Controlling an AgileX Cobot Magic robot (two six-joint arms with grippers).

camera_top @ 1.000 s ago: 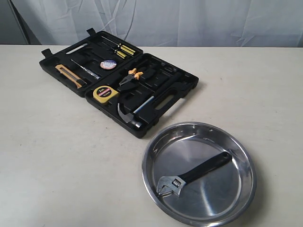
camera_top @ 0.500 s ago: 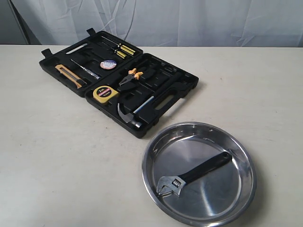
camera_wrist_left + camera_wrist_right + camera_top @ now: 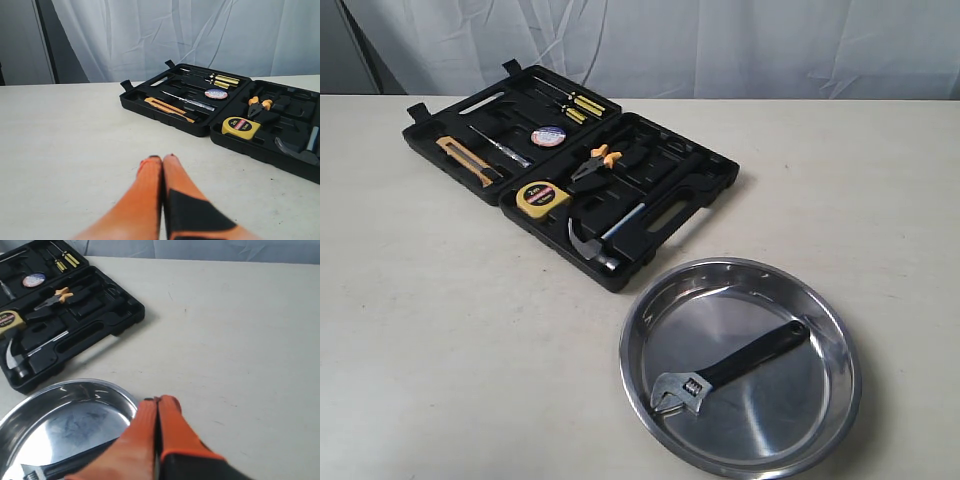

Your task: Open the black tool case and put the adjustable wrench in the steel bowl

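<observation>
The black tool case lies open flat on the table, both halves showing their tools. The adjustable wrench rests inside the steel bowl, silver head toward the near rim, black handle pointing up and right. In the exterior view neither gripper shows. My left gripper is shut and empty over bare table, short of the case. Over the table, just beside the bowl's rim, my right gripper is shut and empty; the wrench shows partly beneath it.
The case holds a claw hammer, orange-handled pliers, a yellow tape measure, screwdrivers and a utility knife. A white curtain hangs behind the pale table.
</observation>
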